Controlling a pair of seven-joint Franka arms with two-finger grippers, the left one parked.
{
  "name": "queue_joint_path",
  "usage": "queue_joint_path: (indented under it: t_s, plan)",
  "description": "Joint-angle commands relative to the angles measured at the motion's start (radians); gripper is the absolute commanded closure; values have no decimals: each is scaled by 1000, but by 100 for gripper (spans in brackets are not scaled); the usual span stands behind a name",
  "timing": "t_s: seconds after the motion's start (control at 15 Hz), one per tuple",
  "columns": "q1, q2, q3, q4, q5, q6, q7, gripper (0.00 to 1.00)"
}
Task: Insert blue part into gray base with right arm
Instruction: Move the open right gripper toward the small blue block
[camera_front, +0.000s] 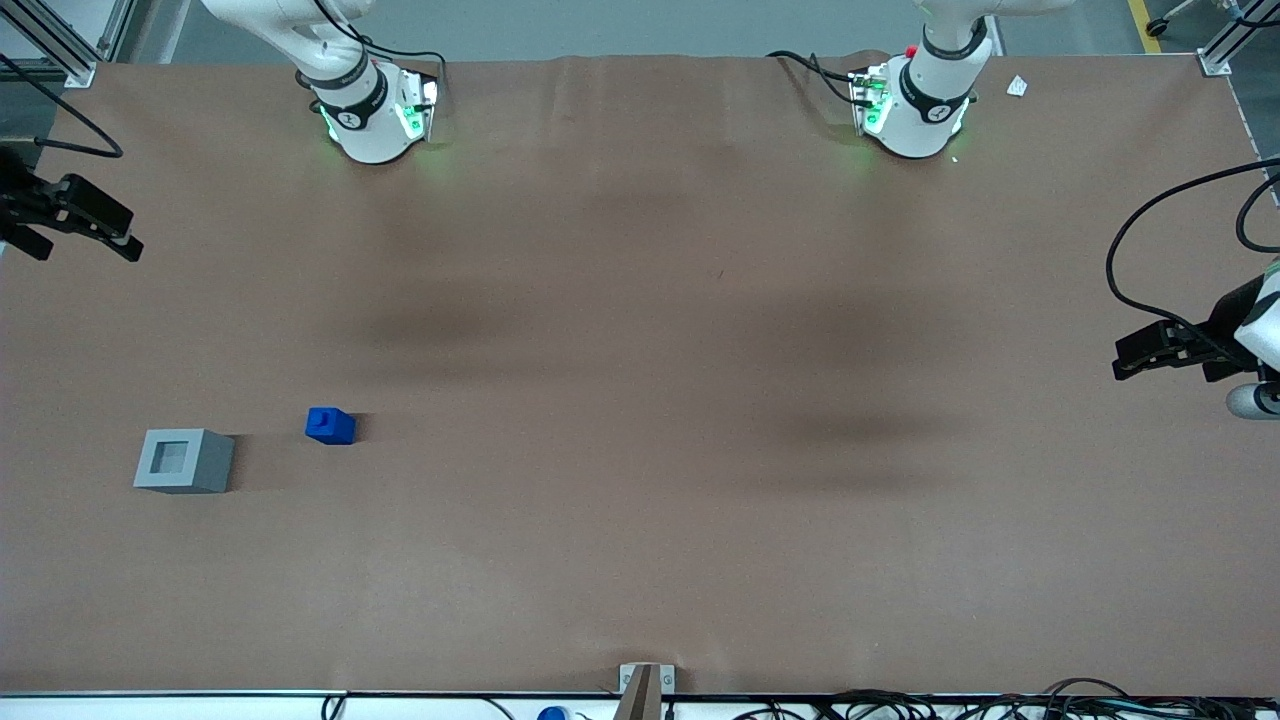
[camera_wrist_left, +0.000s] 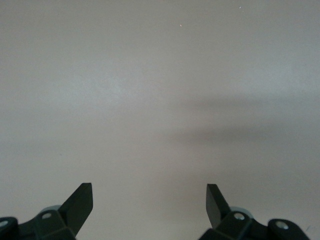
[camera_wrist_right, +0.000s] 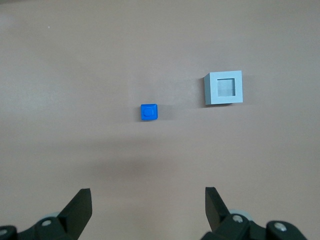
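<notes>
The right arm's end effector (camera_front: 70, 215) hangs high at the working arm's end of the tabletop (camera_front: 640, 400), its two fingers (camera_wrist_right: 80, 207) spread wide with nothing between them. The blue part (camera_front: 330, 425) sits on the brown tabletop well apart from it, nearer the front camera and a little toward the parked arm's end. The gray base (camera_front: 184, 460) stands near the blue part but not touching it, slightly closer to the front camera and nearer the working arm's end, with its square recess facing up and nothing in it. The coming move turns on this offset: I judge the end effector must travel toward the front camera and descend onto the blue part, which in the right wrist view (camera_wrist_right: 149, 112) lies ahead of the open fingers and roughly between their lines, the gray base (camera_wrist_right: 223, 88) off to one side of it. The blue part looks nearly square from above, so no long axis stands out. Its raised stub shows only faintly. Most of the right arm is cut off at the frame edge in the front view.
</notes>
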Motion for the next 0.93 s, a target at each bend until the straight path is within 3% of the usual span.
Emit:
queue_joint_path:
  t_s: [0.0,0.33,0.87]
  plan:
    - [9,2,1,6,-3,16,8,0]
    - [9,36,1,9,-9,23,19,0]
    - [3,243,-1,130,25,34,17,0]
